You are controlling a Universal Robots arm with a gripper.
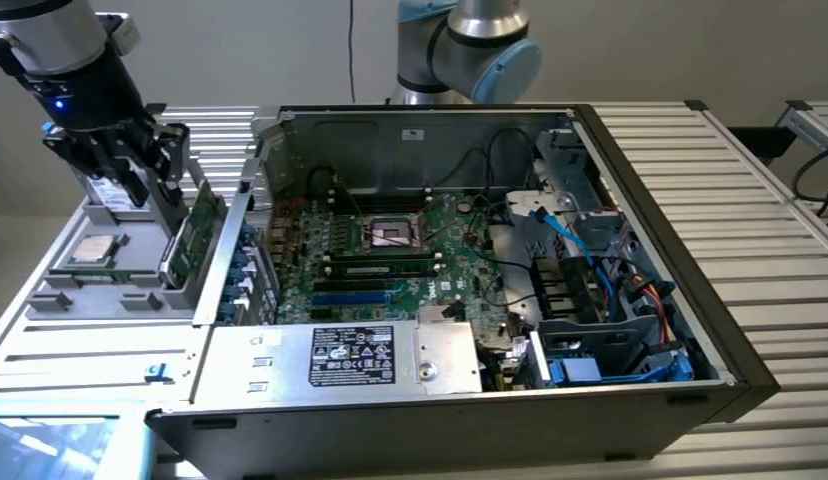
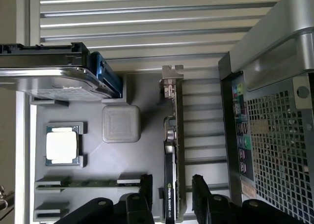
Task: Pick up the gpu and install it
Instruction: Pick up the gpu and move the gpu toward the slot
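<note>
Wrist view first: the gripper (image 2: 171,184) is partly open, with one black finger (image 2: 143,194) on each side of the gpu (image 2: 172,135). There's a sliver of gap on both sides, so it's straddling the card and not squeezing it. The card stands on its long edge in a slot of the grey tray (image 2: 147,101), black cover side facing one finger and its silver end bracket (image 2: 171,75) at the end away from the fingers.

Further out in the same tray, a memory stick (image 2: 91,182) stands in its own slot and a processor chip (image 2: 62,145) lies flat in a square pocket. Near the chip is a plain grey square block (image 2: 121,124) (no idea what that one is). At the tray's far end there's a silver drive (image 2: 54,81) with a blue corner. The computer case (image 2: 274,150) sits just beside the tray, its mesh back panel and ports facing the card. Past all that is the slatted metal table (image 2: 147,17).

In the exterior view the case lies open. The labelled power supply (image 1: 347,355) is nearest the camera, and the green motherboard (image 1: 387,240) is behind it. Blue cables (image 1: 588,260) run down the exterior view's right, and the arm's grey-and-blue joints (image 1: 488,50) are at the back. The tray sits on the exterior view's left, with the gripper low over it.
</note>
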